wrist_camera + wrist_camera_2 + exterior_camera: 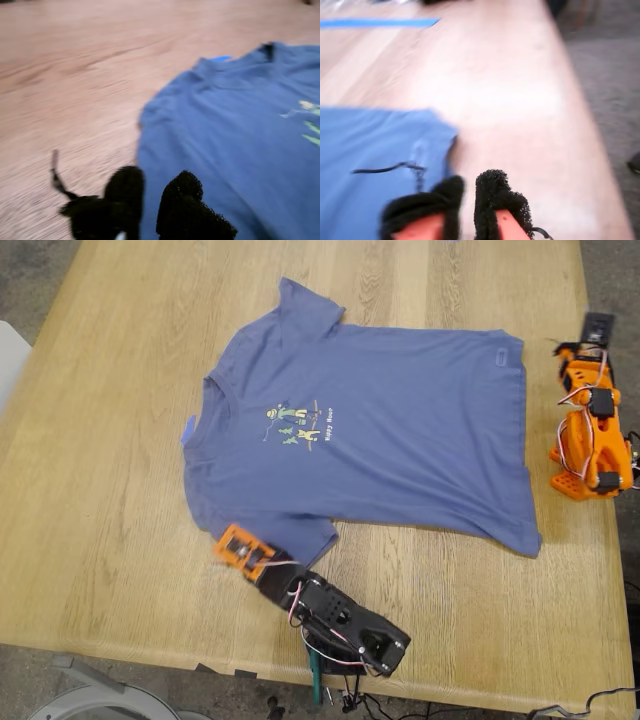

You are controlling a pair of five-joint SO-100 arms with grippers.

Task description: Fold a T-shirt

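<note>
The slate-blue T-shirt (400, 440) lies flat and face up on the wooden table (100, 490), collar toward the exterior view's left, with a small green-and-yellow print (295, 425) on the chest. My first gripper (235, 545) sits at the table's near side, just off the shirt's near sleeve. In the first wrist view its black foam fingers (125, 192) stand a narrow gap apart over the shirt's edge (240, 150), holding nothing. My second gripper (597, 330) hovers at the exterior view's right, beyond the hem corner. Its pads (490, 192) are close together beside the shirt (370, 150), gripping nothing.
A small blue scrap (188, 430) lies by the collar, also seen in the first wrist view (220, 58). A blue tape strip (375, 22) crosses the table farther off. The table edge and grey floor (605, 100) are close to my second gripper. Cables (340, 695) hang below the near arm.
</note>
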